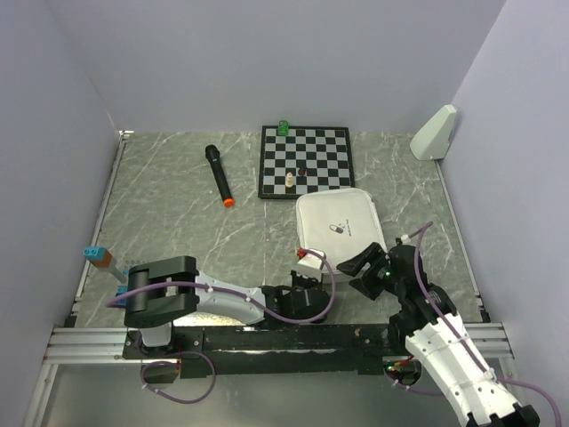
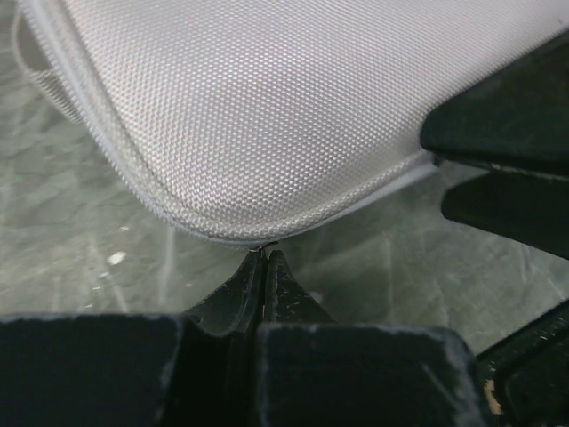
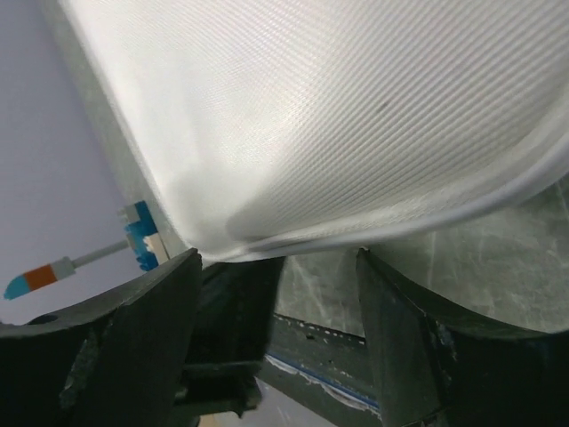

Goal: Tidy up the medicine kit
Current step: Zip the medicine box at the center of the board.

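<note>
Pale grey-white medicine kit on the green-grey marbled tabletop, just on the near side of the chessboard.
Its shell is fine woven fabric with rounded corners and a white piped seam. At the edge farthest from the chessboard, the left hand has its black fingers pressed tight together, tips touching the seam; whether they pinch anything cannot be told. The right hand is spread wide, gripping nothing, fingertips at the kit's rim.

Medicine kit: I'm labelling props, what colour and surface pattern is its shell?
The kit is pale grey-white, finely woven; clearest in left wrist view.
</note>
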`<action>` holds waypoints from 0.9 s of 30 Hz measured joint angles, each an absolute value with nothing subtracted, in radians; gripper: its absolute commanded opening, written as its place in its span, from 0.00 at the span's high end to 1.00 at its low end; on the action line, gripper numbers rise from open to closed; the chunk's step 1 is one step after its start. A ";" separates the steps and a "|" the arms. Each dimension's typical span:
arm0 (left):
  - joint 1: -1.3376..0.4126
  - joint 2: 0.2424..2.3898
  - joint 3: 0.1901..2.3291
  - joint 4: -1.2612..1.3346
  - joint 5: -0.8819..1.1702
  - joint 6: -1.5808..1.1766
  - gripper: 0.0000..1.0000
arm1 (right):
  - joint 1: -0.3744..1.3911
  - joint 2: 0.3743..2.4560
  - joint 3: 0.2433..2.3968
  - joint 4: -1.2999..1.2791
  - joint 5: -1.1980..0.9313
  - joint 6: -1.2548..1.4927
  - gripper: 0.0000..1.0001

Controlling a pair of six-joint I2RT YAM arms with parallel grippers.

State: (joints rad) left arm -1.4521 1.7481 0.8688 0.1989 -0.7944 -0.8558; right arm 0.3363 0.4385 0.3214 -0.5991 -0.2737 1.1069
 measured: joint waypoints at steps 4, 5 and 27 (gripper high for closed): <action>-1.456 1.785 0.905 0.237 -0.753 -0.816 0.99 | 0.336 0.392 0.321 -0.598 -0.253 1.111 0.27; -1.457 1.791 0.910 0.244 -0.746 -0.806 0.99 | 0.336 0.400 0.321 -0.599 -0.249 1.112 0.29; -1.461 1.767 0.864 0.303 -0.729 -0.809 0.99 | 0.336 0.542 0.315 -0.526 -0.228 1.207 1.00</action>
